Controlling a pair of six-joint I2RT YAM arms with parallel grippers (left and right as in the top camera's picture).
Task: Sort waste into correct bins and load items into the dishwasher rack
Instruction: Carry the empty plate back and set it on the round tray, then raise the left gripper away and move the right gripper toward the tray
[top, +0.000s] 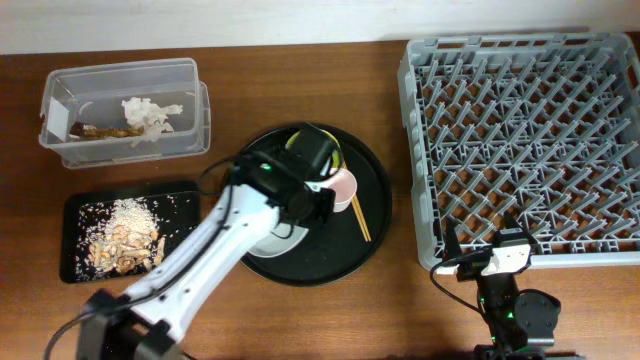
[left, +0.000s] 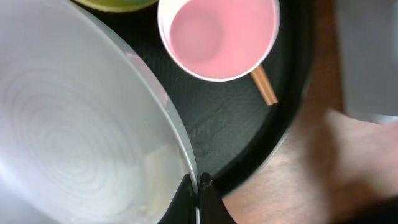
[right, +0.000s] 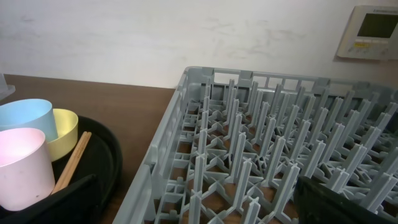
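Observation:
The pale grey plate (top: 272, 240) lies on the round black tray (top: 370, 180) with the yellow bowl (top: 292, 141), pink cup (top: 344, 186) and chopsticks (top: 359, 216). My left gripper (top: 303, 212) is shut on the plate's rim; the left wrist view shows the rim pinched between the fingers (left: 198, 186), with the plate (left: 74, 124), pink cup (left: 217, 34) and a chopstick (left: 265, 87). My right gripper (top: 487, 250) is open and empty at the front edge of the dishwasher rack (top: 520, 130). The right wrist view shows its fingers (right: 199, 205) spread, the rack (right: 280, 149), light-blue cup (right: 25, 115), yellow bowl (right: 67, 129) and pink cup (right: 22, 165).
A clear tub (top: 190, 100) at the back left holds crumpled white paper (top: 148, 113) and a brown wrapper scrap (top: 100, 130). A shallow black rectangular tray (top: 75, 215) at the left holds rice with brown food pieces (top: 125, 240). The table is brown wood.

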